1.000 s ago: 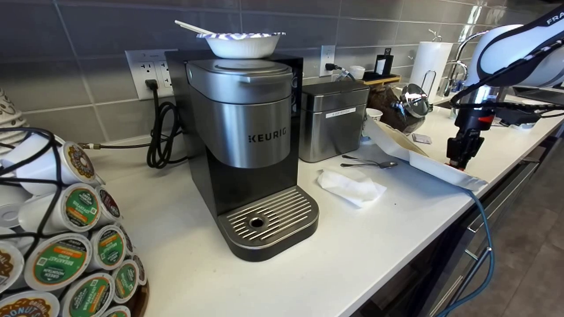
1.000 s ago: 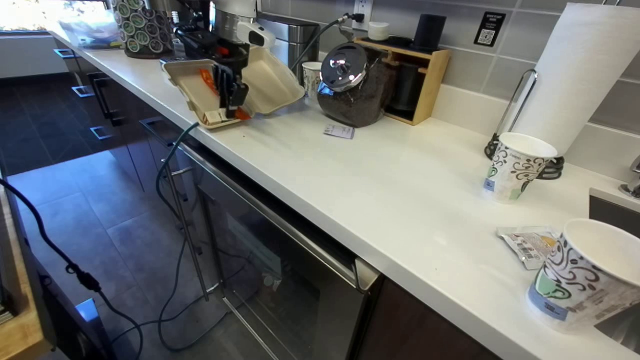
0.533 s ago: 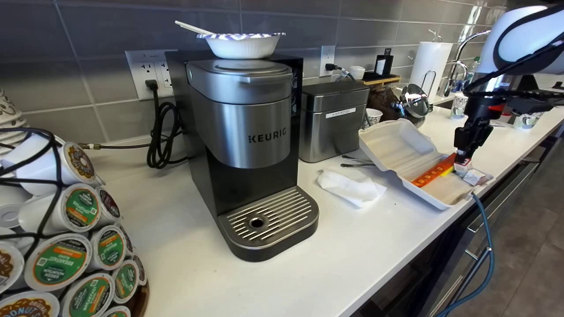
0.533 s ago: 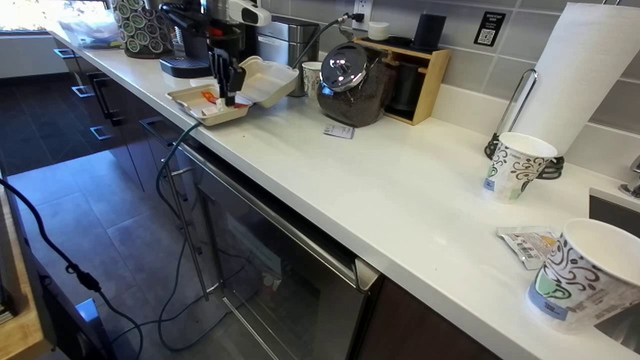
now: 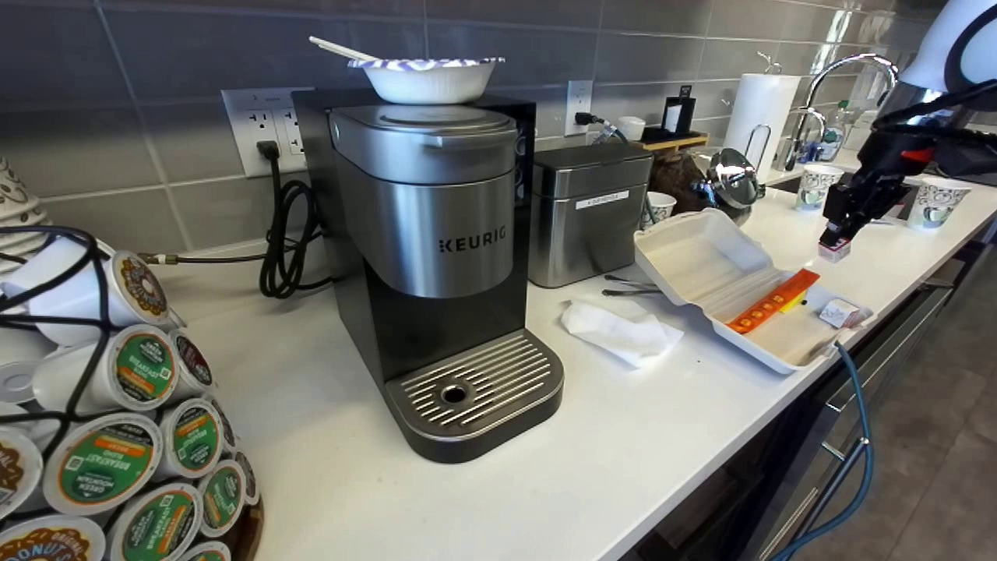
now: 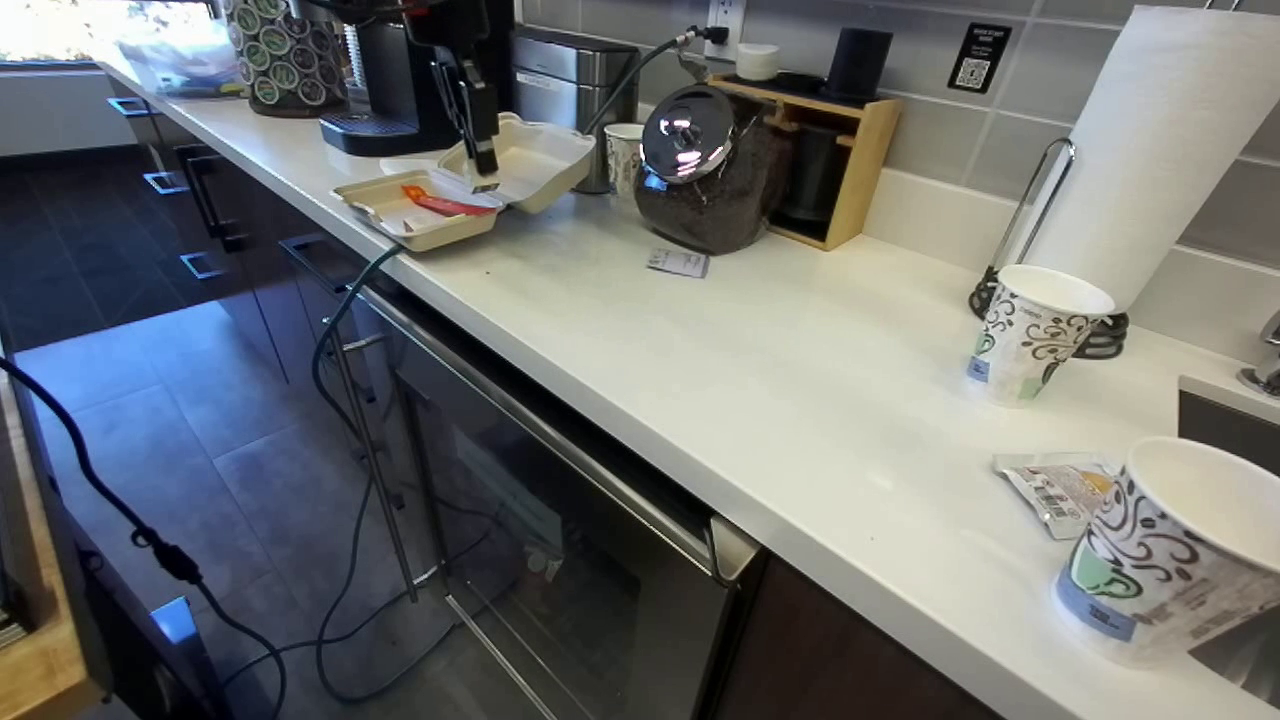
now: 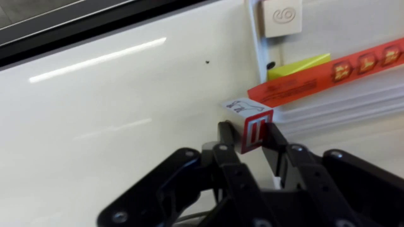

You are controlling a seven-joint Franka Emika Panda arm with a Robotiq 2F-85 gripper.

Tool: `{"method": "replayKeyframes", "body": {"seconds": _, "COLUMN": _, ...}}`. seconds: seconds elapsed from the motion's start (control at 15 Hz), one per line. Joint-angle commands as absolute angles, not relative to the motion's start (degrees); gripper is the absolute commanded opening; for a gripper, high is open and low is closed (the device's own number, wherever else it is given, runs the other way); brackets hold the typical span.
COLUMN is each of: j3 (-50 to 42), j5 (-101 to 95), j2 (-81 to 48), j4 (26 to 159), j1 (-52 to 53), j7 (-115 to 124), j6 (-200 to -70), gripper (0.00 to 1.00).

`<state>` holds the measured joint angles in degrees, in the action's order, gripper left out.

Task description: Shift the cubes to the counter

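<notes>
I've got the gripper (image 7: 248, 132) clamped on the held cube (image 7: 249, 118) from two opposite sides. I have it up in the air over the white counter (image 7: 132, 107), just outside the foam tray (image 5: 720, 269), on the tray's side toward the two patterned paper cups (image 6: 1040, 335); how high it sits above the surface I can't judge from here. The wrist view gives me the best look at it: a pale little block, turned so that three faces show. The uppermost is white and carries a dark line drawing of a long-bodied animal, though which kind I can't tell. The face turned toward me has a red border, and inside that a pale squared outline with red bars within it. The third face is cream, shadowed and partly behind the gripper, so I can't read any marking there. In an exterior view the held cube (image 5: 834, 252) shows as a whitish-pink bit at the gripper's tip. The second cube (image 5: 840, 313) lies inside the foam tray, close to the rim; the wrist view catches part of it, cream-coloured, with an outlined digit that could be a 6 or a 9. Also in the foam tray are an orange-red strip (image 7: 325, 77) printed with gold characters, and a yellow piece (image 7: 299, 66) along its edge.
</notes>
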<state>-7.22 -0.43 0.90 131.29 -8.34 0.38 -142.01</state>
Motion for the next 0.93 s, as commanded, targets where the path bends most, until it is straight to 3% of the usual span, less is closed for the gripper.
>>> {"method": "replayKeyframes", "body": {"seconds": 0.0, "j3": -9.29, "j5": -4.57, "j2": -0.64, "j4": 131.1, "j1": -10.03, "j7": 7.64, "j6": -147.84, "gripper": 0.07}}
{"method": "replayKeyframes", "body": {"seconds": 0.47, "j3": -12.25, "j5": 1.45, "j2": -7.51, "j4": 123.88, "j1": -12.5, "j7": 5.86, "j6": -146.57, "gripper": 0.07}}
{"method": "replayKeyframes", "body": {"seconds": 0.53, "j3": -12.74, "j5": -2.09, "j2": -4.91, "j4": 126.39, "j1": -12.22, "j7": 7.6, "j6": -147.3, "gripper": 0.3}}
{"method": "replayKeyframes", "body": {"seconds": 0.6, "j3": -12.72, "j5": -0.83, "j2": -5.79, "j4": 125.59, "j1": -12.28, "j7": 7.02, "j6": -147.29, "gripper": 0.3}}
{"method": "replayKeyframes", "body": {"seconds": 0.67, "j3": -12.66, "j5": -0.19, "j2": -6.47, "j4": 124.99, "j1": -12.27, "j7": 6.76, "j6": -147.28, "gripper": 0.07}}
{"method": "replayKeyframes", "body": {"seconds": 0.87, "j3": -13.0, "j5": 1.04, "j2": -10.58, "j4": 121.43, "j1": -12.9, "j7": 6.97, "j6": -149.29, "gripper": 0.07}}
